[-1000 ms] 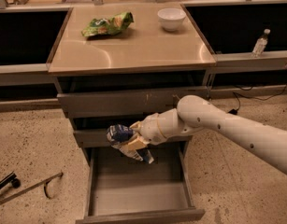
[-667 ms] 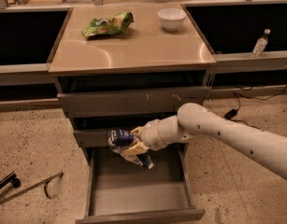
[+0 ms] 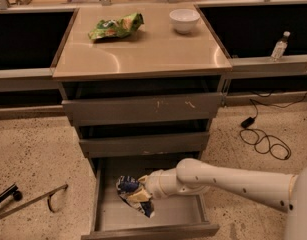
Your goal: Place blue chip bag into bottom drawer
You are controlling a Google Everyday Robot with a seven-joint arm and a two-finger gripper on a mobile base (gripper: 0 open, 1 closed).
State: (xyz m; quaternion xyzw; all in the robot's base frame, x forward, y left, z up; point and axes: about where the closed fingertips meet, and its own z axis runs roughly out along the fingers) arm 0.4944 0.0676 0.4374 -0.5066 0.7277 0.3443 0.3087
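The blue chip bag point(image 3: 133, 195), dark blue with white and tan patches, is held by my gripper point(image 3: 144, 189) at the end of my white arm, which reaches in from the right. The bag hangs low inside the open bottom drawer point(image 3: 158, 231), close above its grey floor; I cannot tell if it touches. The drawer is pulled out toward the camera, below the two shallower closed drawers. The gripper is shut on the bag's right side.
A green and yellow snack bag point(image 3: 116, 27) and a white bowl point(image 3: 184, 20) lie on the cabinet top point(image 3: 143, 54). A water bottle point(image 3: 279, 46) stands on the right ledge. A black cable point(image 3: 263, 139) and a metal tool point(image 3: 28, 200) lie on the floor.
My gripper has moved down and slightly left with the blue chip bag, from the height of the drawer's back edge to down inside the bottom drawer.
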